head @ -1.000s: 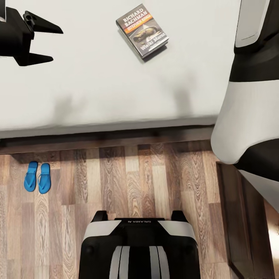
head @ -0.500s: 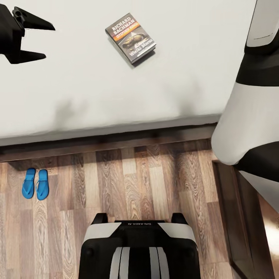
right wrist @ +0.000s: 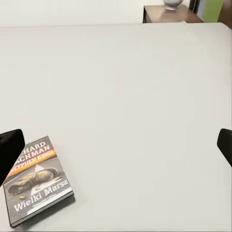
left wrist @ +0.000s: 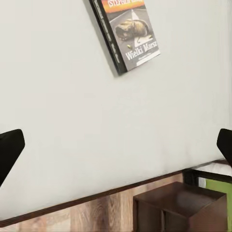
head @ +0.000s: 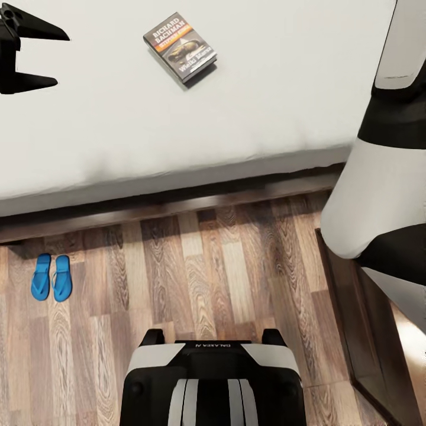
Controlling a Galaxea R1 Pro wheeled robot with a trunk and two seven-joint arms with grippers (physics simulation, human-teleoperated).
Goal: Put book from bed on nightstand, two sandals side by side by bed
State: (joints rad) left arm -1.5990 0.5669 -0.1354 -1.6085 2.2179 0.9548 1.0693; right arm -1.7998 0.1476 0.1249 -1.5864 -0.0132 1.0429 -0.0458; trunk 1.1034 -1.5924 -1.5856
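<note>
Head view: the bed (head: 248, 118) is sitting over wood-plank floor (head: 195, 266), with the book (head: 179, 47) lying flat on the mattress, long axis diagonal. The sandals (head: 51, 277) are lying parallel beside the frame. The left gripper (head: 41, 58) is hanging spread wide, empty.

Left wrist: the book (left wrist: 126, 33) is lying angled on the mattress and the nightstand (left wrist: 181, 209) is sitting past the bed edge.

Right wrist: the book (right wrist: 36, 179) is lying near a fingertip (right wrist: 8, 151); the fingers are spread, gripping nothing.

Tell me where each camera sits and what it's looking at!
Head view: up high, looking down at the bed, the two sandals, the robot's base and left gripper.
Left wrist view: on the left arm, facing the book; dark fingertips show.
Right wrist view: on the right arm, facing across the bed; fingertips show.
All three share the book.
</note>
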